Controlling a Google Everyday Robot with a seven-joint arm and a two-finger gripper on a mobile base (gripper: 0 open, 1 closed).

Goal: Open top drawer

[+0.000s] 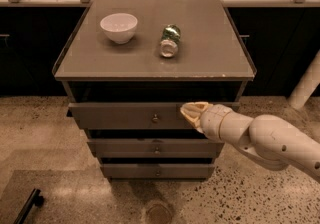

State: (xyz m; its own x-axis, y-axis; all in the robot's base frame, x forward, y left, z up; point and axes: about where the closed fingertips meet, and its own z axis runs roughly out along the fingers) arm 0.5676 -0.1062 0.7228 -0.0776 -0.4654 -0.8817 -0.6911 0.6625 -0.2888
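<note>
Shows gripper [192, 113] at the upper edge of the top drawer [125, 116], touching or nearly so, probably to hook and pull it. Puts knob [155, 117] just left of the tip, ungrasped. The grip stands shut. Bowl [119, 27] and can [170, 41] farther up-left, on top.

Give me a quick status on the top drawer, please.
Gripper at top drawer front, just right of its knob. Drawer at most slightly out. Nothing between gripper and knob.

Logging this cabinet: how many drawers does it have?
3, stacked: top drawer, middle drawer below, bottom drawer lowest. None seems hidden. The gripper is at the top drawer's front, right of its knob.
</note>
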